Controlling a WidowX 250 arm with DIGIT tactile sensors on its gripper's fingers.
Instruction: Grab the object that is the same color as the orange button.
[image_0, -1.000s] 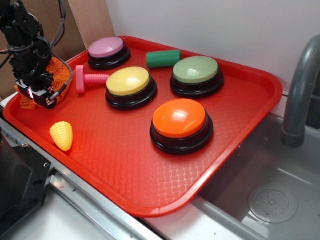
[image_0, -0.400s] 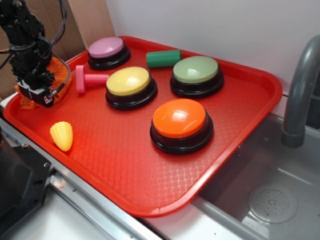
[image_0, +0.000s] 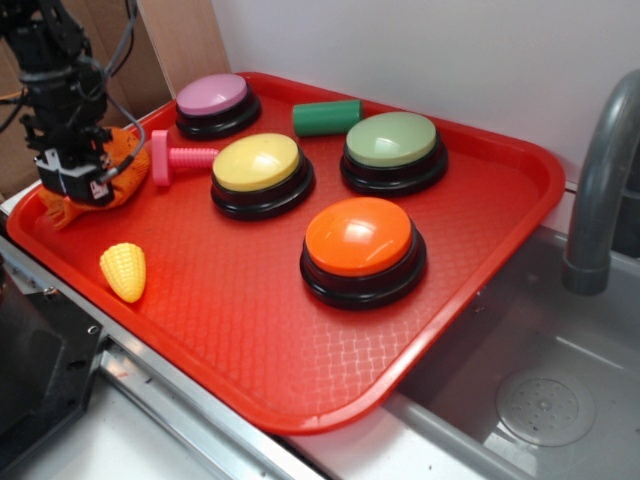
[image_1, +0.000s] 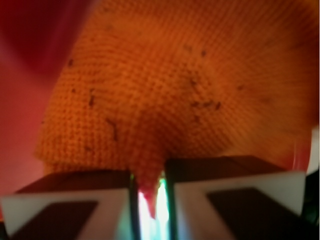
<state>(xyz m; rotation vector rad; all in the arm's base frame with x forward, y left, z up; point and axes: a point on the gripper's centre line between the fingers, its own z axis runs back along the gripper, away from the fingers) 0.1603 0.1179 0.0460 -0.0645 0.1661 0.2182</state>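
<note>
Compared with a second ago, the gripper (image_0: 78, 182) stands a little higher at the upper left of the exterior frame, and the cloth (image_0: 120, 160) has changed shape with it: earlier it lay bunched around and under the jaws, now it is drawn up toward them, with a tail trailing down to the tray (image_0: 480, 240) at the left rim. That suggests the grasp has taken and the lift has begun, so the task is close to done; what remains, by my reading, is to raise the cloth clear of the tray.

In the wrist view the jaws are nearly together, clenched on a narrow fold of the cloth (image_1: 170, 100) that tapers down into the slit between the two pads (image_1: 65, 200). The knit with its dark specks fills most of that frame, hanging just past the tips. The pinch catches only a thin peak of fabric, so a slip is possible if the arm jerks.

The cloth sits at the far left of the tray, just beside the pink bolt (image_0: 178, 157) and well apart from the orange button (image_0: 360, 240) near the middle. The corn (image_0: 124, 270) lies below the gripper in the frame, untouched
</note>
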